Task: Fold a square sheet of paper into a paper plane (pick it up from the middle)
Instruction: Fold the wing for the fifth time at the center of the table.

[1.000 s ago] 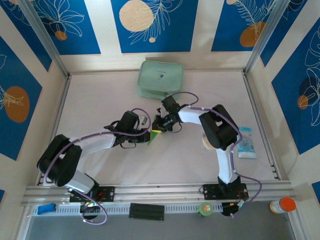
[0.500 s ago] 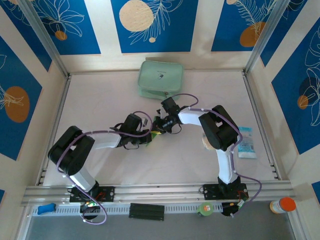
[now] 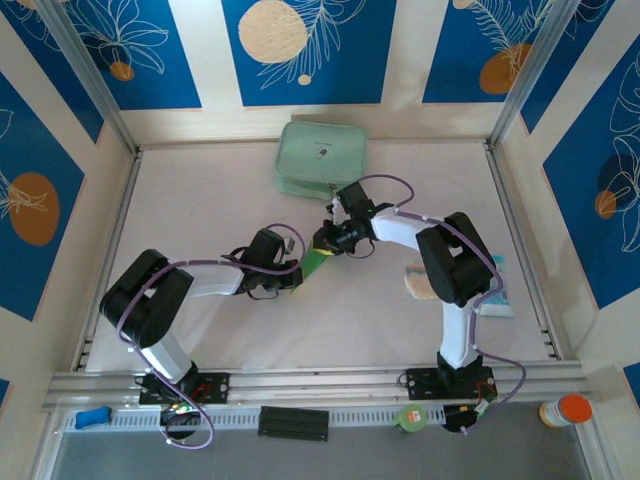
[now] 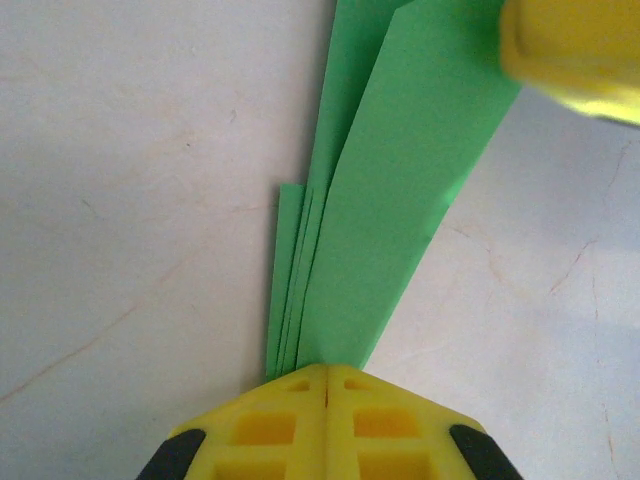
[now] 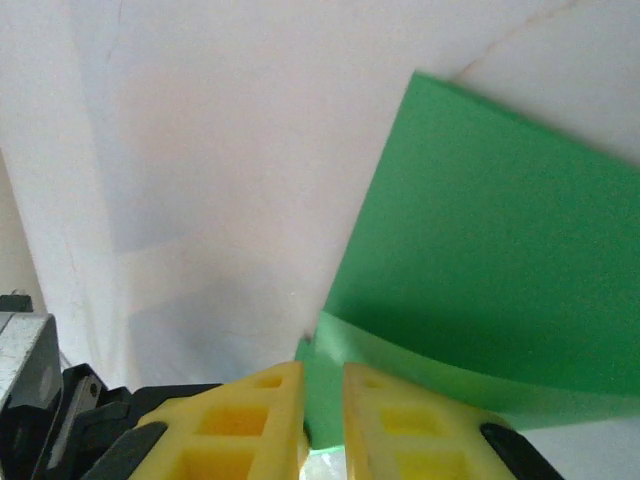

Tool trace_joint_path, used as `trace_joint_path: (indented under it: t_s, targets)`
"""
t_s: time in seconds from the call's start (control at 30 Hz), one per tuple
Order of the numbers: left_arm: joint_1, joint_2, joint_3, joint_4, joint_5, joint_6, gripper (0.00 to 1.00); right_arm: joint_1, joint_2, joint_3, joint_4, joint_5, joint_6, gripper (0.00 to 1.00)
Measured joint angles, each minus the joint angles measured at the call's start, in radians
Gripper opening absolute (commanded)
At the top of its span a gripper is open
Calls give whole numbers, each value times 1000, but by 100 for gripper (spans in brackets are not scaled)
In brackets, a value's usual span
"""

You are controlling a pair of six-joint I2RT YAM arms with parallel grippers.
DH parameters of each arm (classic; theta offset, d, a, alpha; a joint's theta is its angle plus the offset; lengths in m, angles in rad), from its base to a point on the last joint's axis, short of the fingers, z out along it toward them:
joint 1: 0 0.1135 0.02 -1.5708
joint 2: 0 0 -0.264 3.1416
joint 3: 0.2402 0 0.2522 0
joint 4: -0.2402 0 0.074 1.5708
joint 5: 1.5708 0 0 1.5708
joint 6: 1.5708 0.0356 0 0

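Two end effectors mid-frame: left end effector (image 3: 295,274), right end effector (image 3: 326,242). One folded green paper (image 3: 313,263) between them. One pale mint pouch (image 3: 321,158), upper centre. One blue-and-white packet (image 3: 497,298) and one tan object (image 3: 414,285), right side. One orange-capped bottle (image 3: 566,410), lower right corner. One small blue object (image 3: 92,416), lower left. One green round item (image 3: 411,417) and one black block (image 3: 293,423), bottom edge.

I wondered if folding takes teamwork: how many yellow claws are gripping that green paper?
1. The left gripper is shut on one end of the folded bright green paper; the right gripper is still part open around an edge at its other end, mid-table.
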Motion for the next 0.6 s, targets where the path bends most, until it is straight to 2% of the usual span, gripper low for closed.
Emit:
trace_joint_path:
  t_s: [0.6]
  targets:
    - [0,0,1,-4,0,-3,0,-2,81,61,-55,56,-68,18]
